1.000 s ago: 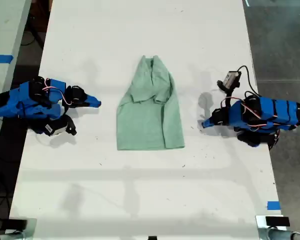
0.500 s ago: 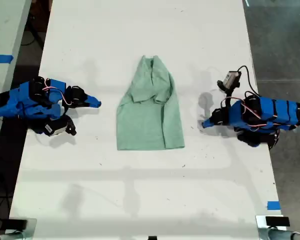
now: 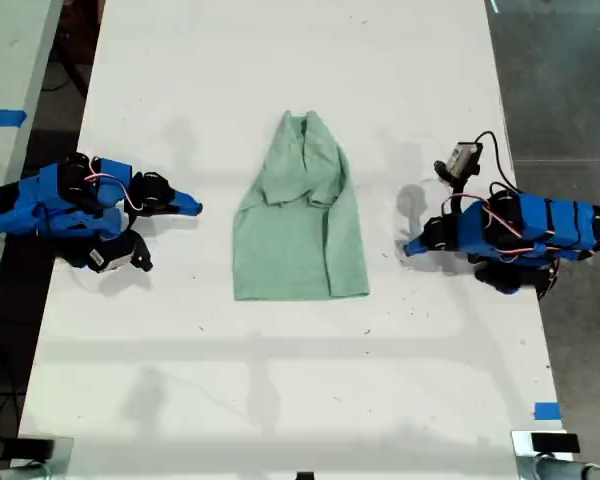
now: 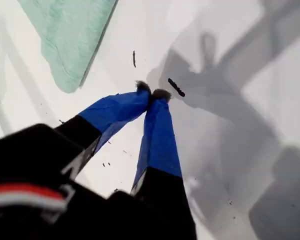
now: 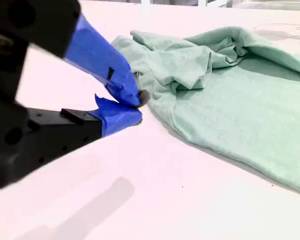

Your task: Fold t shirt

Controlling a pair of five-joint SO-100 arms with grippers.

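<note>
Exterior view, L to R: my second gripper [image 3: 195,208] hovers over the bench [image 3: 280,400] at the exterior view's left, tip aimed at the t shirt [image 3: 300,235]. Fingers are together w/ nothing between them (confirmed in the second wrist view, tips just short of the bunched sleeve folds). The t shirt lies mid-bench, already narrowed to a long strip: neck end toward the view's top, hem toward its bottom, sleeves tucked over the body. My first gripper [image 3: 408,249] sits at the exterior view's right, near the shirt's lower half but clear of it. Its fingers are also pressed together and empty.

Step in hand (est.): the cross fold, hem to neck or the reverse.
1. Part both sets of fingers before approach.
2. Pinch one corner per gripper at the same end, taking all layers.
3. Lift low and carry both corners in step, so the tucked sleeves don't spill out.
4. Lay edge on edge, then release.

Vs. the earlier frames: no visible change. Arms and shirt hold the same positions.
</note>
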